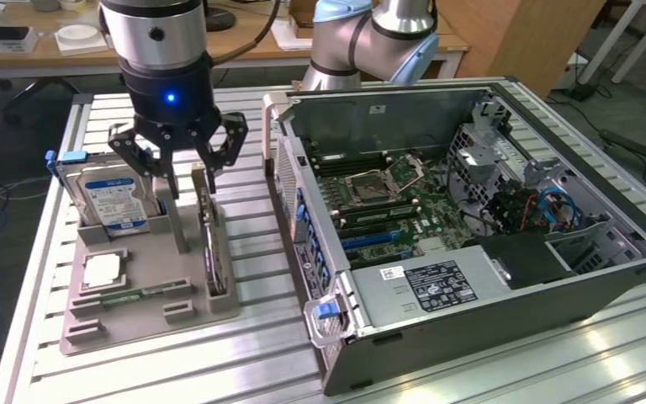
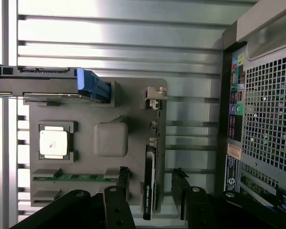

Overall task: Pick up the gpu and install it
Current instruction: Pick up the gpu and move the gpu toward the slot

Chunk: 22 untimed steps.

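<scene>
The gripper (image 1: 188, 178), jaws spread wide, hangs over the gpu (image 1: 213, 244), a finger on either side. The card stands on edge in the grey holder tray (image 1: 144, 324). An off-centre squeeze could tilt the thin card or jam it in its slot, and a finger might clip the hard drive (image 1: 110, 198) nearby.

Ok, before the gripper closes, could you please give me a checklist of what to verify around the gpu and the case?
1. Gripper open: ok.
2. One finger on each side of the gpu, seen in the wrist view: ok.
3. gpu standing on its edge in the tray slot: ok.
4. Gap between fingers and gpu, no contact: ok.
5. Computer case side open, motherboard exposed: ok.
6. Expansion slot free of obstruction: cannot tell.
</scene>
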### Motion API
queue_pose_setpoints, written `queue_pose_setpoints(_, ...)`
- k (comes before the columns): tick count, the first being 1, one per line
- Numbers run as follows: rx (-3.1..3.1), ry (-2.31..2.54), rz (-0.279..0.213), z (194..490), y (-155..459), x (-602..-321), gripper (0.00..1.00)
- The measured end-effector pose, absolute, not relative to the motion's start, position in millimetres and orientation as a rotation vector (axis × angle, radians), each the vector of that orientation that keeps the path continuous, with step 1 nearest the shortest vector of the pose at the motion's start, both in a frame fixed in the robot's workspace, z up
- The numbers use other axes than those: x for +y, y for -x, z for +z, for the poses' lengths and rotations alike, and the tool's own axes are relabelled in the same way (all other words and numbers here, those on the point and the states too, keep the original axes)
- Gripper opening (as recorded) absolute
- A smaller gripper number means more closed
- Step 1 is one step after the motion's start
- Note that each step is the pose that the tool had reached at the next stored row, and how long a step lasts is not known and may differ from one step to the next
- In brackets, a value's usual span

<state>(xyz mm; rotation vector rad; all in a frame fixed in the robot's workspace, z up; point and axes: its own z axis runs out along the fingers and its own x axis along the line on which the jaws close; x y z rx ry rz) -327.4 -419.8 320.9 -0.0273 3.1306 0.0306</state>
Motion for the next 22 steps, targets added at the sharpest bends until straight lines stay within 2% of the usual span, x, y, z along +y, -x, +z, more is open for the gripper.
queue_pose_setpoints(22,3.131,0.027,0.031,311.0,327.5,-420.2,0.49)
